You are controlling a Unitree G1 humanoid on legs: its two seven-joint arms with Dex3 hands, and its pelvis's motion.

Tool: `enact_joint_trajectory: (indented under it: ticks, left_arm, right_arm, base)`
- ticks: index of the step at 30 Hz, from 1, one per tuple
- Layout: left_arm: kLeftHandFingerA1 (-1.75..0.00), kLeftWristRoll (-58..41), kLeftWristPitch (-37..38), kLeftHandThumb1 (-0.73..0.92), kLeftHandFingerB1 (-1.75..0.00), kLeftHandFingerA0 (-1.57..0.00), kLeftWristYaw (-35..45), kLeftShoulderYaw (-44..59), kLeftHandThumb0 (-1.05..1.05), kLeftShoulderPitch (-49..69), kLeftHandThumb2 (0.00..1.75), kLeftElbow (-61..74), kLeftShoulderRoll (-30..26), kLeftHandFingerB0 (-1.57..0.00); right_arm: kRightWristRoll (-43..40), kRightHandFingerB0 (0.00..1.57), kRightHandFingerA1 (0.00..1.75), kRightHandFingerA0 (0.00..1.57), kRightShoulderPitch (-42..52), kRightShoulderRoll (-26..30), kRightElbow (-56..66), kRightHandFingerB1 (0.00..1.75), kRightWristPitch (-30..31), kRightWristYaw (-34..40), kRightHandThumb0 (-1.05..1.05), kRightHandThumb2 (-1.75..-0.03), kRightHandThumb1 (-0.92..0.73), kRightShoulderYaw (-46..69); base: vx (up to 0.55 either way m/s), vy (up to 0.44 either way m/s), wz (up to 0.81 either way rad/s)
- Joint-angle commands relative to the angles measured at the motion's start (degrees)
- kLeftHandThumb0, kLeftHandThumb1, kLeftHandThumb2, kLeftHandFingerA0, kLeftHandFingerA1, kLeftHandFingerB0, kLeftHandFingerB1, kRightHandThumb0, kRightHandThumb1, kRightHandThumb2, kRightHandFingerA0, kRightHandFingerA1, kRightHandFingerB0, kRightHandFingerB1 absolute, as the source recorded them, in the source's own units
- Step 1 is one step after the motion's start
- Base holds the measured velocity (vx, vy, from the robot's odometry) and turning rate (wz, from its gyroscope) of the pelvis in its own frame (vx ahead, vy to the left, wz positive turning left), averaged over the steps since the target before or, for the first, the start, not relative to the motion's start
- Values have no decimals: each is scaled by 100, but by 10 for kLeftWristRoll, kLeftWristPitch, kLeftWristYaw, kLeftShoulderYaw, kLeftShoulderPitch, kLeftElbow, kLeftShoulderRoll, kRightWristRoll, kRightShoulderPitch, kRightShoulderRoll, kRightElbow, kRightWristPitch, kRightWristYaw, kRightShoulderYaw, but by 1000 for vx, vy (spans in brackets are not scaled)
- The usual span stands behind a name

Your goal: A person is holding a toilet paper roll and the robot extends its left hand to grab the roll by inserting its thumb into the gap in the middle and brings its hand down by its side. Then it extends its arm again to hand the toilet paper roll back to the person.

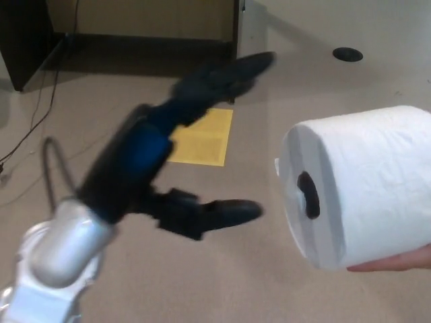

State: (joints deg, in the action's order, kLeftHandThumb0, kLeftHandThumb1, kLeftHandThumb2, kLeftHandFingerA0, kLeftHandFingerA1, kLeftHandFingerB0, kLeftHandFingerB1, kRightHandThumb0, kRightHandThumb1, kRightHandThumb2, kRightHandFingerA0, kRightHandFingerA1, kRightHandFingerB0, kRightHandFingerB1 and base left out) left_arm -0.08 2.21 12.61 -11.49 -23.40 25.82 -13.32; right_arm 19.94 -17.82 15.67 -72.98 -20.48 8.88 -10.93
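While your left hand [176, 155] reaches out, open and empty, nothing is grabbed yet.
Its thumb [225, 211] points at the roll [363, 185], near the core, resting on a person's hand [397, 261]; insertion, lowering, handback remain.

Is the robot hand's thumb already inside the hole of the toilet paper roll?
No: the left robot hand is open, clear of the toilet paper roll, its thumb short of the hole.
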Motion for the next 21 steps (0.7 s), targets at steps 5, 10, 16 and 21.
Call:
enact_joint_trajectory:
  ticks: [5, 10, 16, 21]
  left_arm:
    - [-39, 73, -93, 38, -32, -20, -10, -37, -52, -48, 63, -13, 37, -9]
    - [-39, 70, -72, 38, -32, -21, -1, -30, -50, -64, 62, -38, 42, -9]
    - [-41, 90, -68, 37, -32, -22, 3, -27, -49, -80, 62, -55, 33, -9]
    - [-41, 88, -64, 37, -32, -23, 5, -23, -50, -78, 62, -61, 34, -9]
  right_arm:
    - [-3, 41, 52, 61, -5, 10, -5, 35, 8, -18, -32, -60, -64, 3]
    - [-2, 40, 49, 59, -7, 10, -6, 35, 8, -21, -32, -59, -64, 4]
    - [1, 43, 52, 63, -9, 12, -6, 36, 15, -28, -33, -59, -65, 2]
    - [-1, 44, 52, 64, -11, 10, -5, 36, 20, -30, -33, -59, -64, 3]
  base:
    - [0, 0, 0]
    - [0, 0, 0]
    - [0, 0, 0]
    - [0, 0, 0]
